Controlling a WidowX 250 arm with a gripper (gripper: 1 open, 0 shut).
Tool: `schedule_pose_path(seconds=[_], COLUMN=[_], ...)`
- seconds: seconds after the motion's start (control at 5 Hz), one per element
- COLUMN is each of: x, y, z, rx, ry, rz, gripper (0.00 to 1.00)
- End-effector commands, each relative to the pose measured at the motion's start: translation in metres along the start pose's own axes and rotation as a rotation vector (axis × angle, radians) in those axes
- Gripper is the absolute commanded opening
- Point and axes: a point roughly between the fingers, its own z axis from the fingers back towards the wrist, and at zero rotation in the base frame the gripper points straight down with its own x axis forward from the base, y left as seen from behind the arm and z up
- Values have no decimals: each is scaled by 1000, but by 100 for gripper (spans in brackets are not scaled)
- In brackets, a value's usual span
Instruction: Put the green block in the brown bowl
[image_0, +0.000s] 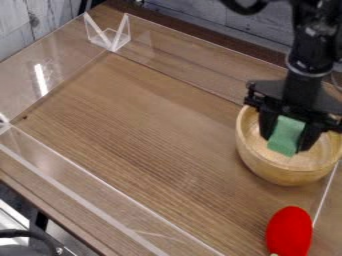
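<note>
The brown bowl (273, 161), light wood with a thick rim, sits at the right side of the table. Directly over its hollow hangs my black gripper (290, 130), pointing straight down. Its fingers are shut on the green block (287, 133), a mint-green bar held upright between them, with its lower end inside the bowl's rim line. Whether the block touches the bowl's bottom I cannot tell.
A red rounded object (289, 231) lies near the front right edge. Clear acrylic walls (60, 150) fence the wooden table on the left and front. A clear V-shaped stand (108, 35) is at the back left.
</note>
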Motion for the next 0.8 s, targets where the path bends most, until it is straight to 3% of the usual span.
schedule_pose_path(seconds=[0.0,0.2,0.6], x=[12,11,17], y=[1,7,32], z=[23,19,13], rx=[-33,-29,-39], ry=[-70,-67,-56], rz=[14,36,0], gripper=[0,0,0])
